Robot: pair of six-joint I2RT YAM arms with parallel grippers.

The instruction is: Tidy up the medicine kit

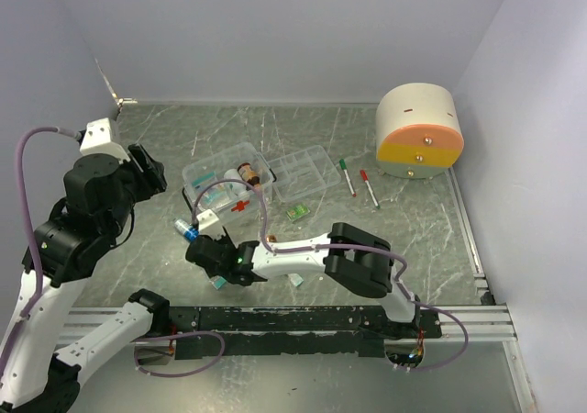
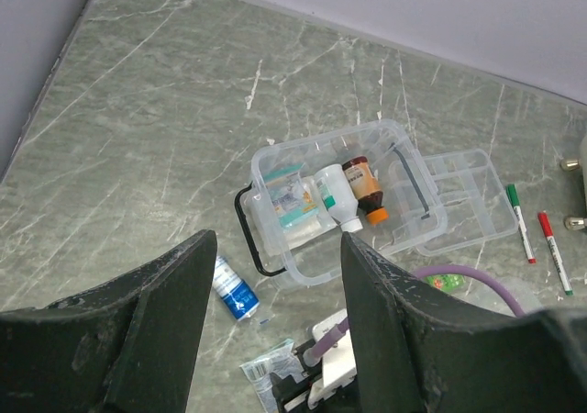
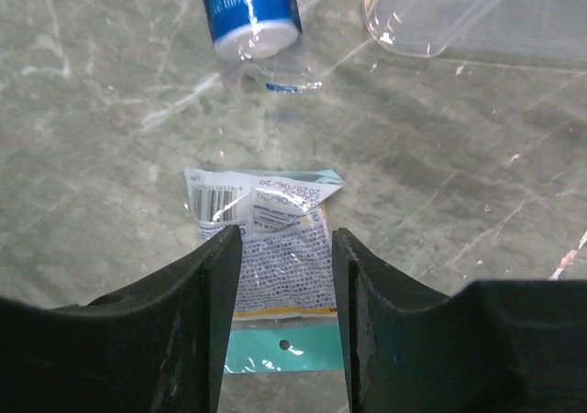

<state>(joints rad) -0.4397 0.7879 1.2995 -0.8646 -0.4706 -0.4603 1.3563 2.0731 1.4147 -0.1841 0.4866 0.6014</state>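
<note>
A clear plastic box (image 1: 229,179) holds a brown bottle (image 1: 246,171), a white bottle and a teal packet; the left wrist view shows it too (image 2: 417,206). My right gripper (image 3: 287,237) is open, low over the table, with its jaws either side of a flat packet (image 3: 275,211) with a barcode and a teal header. A blue-and-white tube (image 3: 249,5) lies just beyond it. My left gripper (image 2: 278,240) is open and empty, held high to the left of the box (image 1: 151,170).
The box's clear divided lid (image 1: 303,170) lies to the right of the box. A green pen (image 1: 347,176) and a red pen (image 1: 369,188) lie further right. A small green packet (image 1: 295,213) and a white scrap (image 1: 298,280) lie nearby. A round cream, orange and yellow container (image 1: 419,130) stands at the back right.
</note>
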